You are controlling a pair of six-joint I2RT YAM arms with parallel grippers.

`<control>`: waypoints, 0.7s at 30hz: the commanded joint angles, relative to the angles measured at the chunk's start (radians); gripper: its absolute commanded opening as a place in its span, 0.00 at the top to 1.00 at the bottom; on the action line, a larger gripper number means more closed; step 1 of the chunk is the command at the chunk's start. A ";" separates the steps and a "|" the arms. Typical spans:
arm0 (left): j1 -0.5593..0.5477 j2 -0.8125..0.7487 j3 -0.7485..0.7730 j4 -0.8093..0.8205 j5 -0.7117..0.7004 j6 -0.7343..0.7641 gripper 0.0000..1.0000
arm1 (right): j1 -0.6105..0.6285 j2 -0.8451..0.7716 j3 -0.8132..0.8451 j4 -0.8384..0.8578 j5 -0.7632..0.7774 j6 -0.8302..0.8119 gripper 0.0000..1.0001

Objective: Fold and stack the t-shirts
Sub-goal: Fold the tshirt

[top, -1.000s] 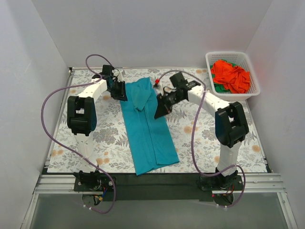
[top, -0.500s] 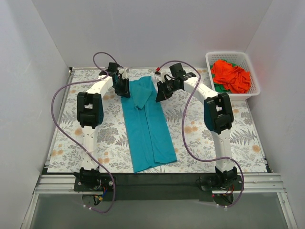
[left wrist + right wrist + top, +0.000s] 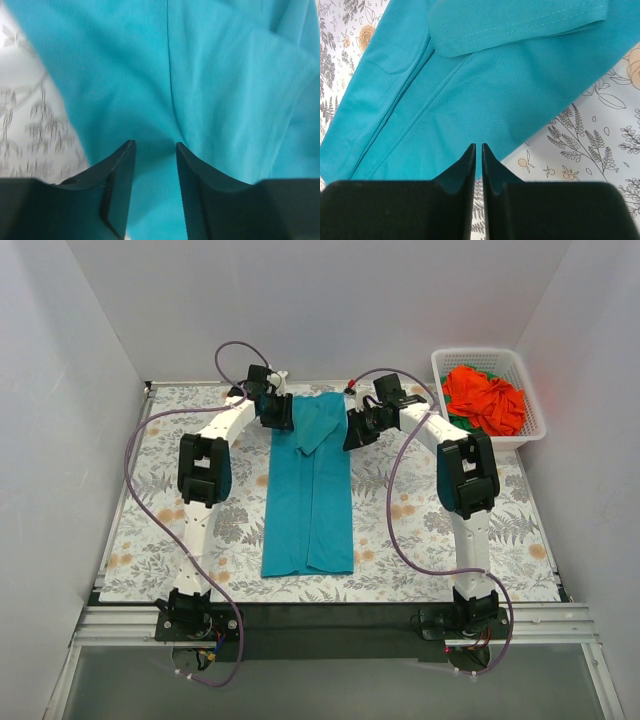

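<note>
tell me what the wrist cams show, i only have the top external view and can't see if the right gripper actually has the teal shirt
observer: The right gripper has its fingers almost together, holding nothing, just above the edge of the teal t-shirt.
operator: and the left one
observer: The left gripper shows a wider gap, filled with teal cloth that creases toward it, but the cloth lies beneath the fingers, not gripped.
operator: what's that lump between them at the far end
observer: In the right wrist view it is a folded flap lying flat over the shirt body, its stitched hem facing up.
</note>
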 commanded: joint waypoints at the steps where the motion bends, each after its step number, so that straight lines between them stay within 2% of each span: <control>1: 0.014 -0.238 -0.115 0.094 -0.028 -0.012 0.62 | -0.001 -0.039 0.044 0.035 -0.001 0.022 0.86; 5: 0.019 -0.362 -0.245 0.096 0.000 0.002 0.56 | -0.001 -0.036 0.036 0.049 -0.020 0.046 0.85; 9: 0.019 -0.442 -0.405 0.093 0.072 0.010 0.55 | 0.001 -0.016 0.033 0.061 -0.035 0.060 0.82; 13: 0.019 -0.493 -0.596 0.111 0.187 -0.005 0.60 | 0.001 0.025 0.039 0.067 -0.051 0.074 0.81; 21: 0.019 -0.467 -0.699 0.131 0.236 -0.035 0.69 | 0.002 0.120 0.105 0.069 -0.047 0.069 0.81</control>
